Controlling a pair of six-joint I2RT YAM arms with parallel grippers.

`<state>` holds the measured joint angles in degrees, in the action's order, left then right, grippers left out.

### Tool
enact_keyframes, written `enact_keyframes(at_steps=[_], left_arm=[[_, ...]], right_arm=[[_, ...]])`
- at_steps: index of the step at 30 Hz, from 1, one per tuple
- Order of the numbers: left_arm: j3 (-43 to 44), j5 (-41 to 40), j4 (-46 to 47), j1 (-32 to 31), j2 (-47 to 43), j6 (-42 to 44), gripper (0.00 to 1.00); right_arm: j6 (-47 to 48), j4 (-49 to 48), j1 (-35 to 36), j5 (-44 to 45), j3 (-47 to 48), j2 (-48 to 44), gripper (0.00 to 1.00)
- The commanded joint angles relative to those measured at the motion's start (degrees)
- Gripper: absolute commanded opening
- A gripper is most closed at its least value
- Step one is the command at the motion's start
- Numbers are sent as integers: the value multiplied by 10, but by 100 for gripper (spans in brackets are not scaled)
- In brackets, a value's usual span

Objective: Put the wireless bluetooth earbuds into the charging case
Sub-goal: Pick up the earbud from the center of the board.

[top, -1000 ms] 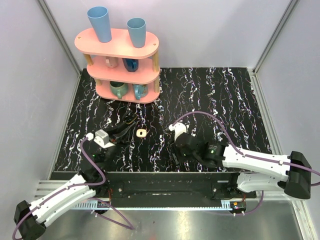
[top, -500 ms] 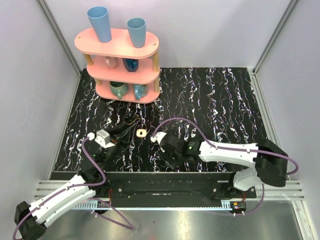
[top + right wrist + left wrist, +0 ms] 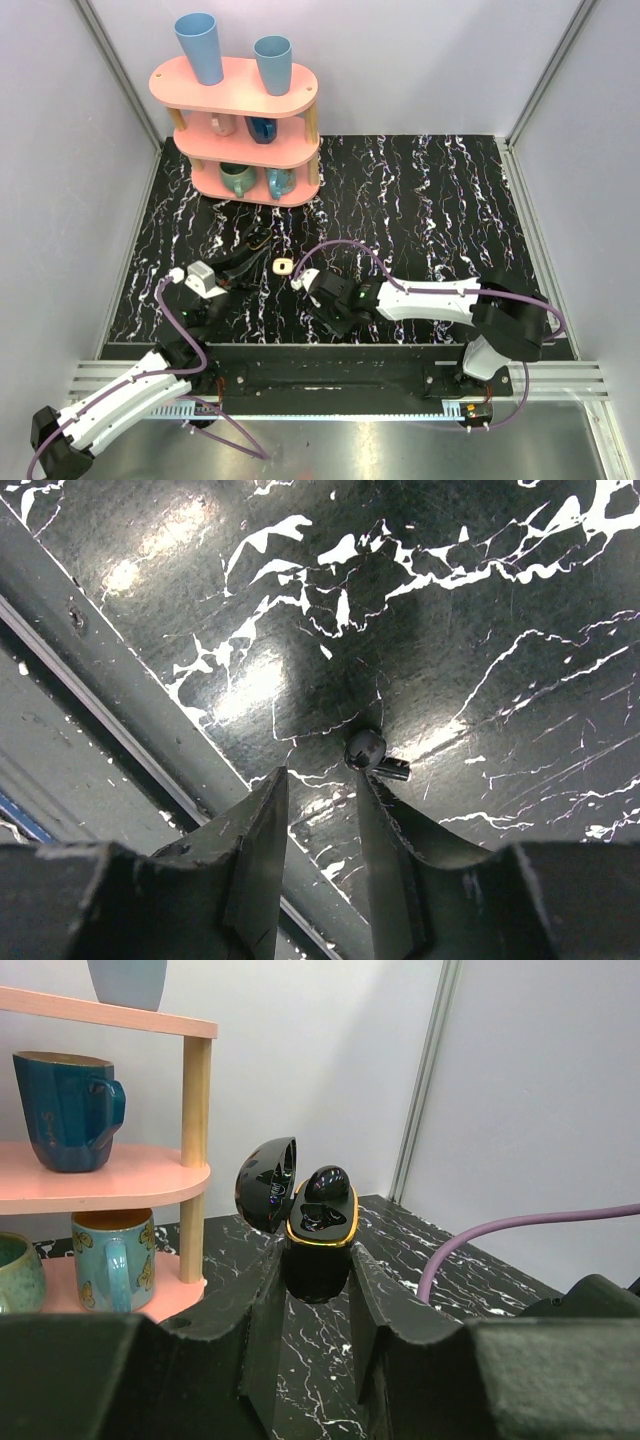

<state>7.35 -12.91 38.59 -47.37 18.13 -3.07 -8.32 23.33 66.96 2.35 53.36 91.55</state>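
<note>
My left gripper (image 3: 315, 1272) (image 3: 268, 258) is shut on the charging case (image 3: 318, 1250), a glossy black box with a gold rim, and holds it above the table with its lid (image 3: 266, 1182) open to the left. One dark earbud (image 3: 325, 1182) sits in the case. From above the case (image 3: 283, 265) shows as a dark shape. My right gripper (image 3: 320, 780) (image 3: 338, 322) is open, pointing down near the table's near edge. A second small dark earbud (image 3: 366, 748) lies on the black marbled table (image 3: 480, 600), just past my right fingertip (image 3: 372, 798). It is outside the jaws.
A pink three-tier shelf (image 3: 240, 120) with mugs and two blue cups stands at the back left; it also shows in the left wrist view (image 3: 100, 1175). A metal rail (image 3: 130, 700) runs along the table's near edge beside my right gripper. A purple cable (image 3: 520, 1235) loops nearby.
My right arm has swung left and in towards the near edge, bringing the open gripper over the dark earbud. The left gripper has kept hold of the case and hardly moved.
</note>
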Motion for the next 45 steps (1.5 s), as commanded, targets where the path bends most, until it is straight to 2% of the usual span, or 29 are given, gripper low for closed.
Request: enact_keyframes(at_steps=[1, 14, 36, 43, 45], left_arm=[[8, -7, 4, 3, -6, 0, 0], [6, 0, 6, 3, -7, -6, 0], [-1, -3, 10, 3, -8, -9, 0], [0, -4, 7, 2, -8, -11, 0], [-1, -5, 10, 3, -8, -11, 0]], right_arm=[[22, -26, -7, 18, 22, 8, 41], [31, -31, -22, 47, 23, 36, 40], [21, 4, -25, 39, 38, 42, 40], [23, 3, -25, 31, 46, 66, 37], [23, 5, -25, 35, 47, 65, 34]])
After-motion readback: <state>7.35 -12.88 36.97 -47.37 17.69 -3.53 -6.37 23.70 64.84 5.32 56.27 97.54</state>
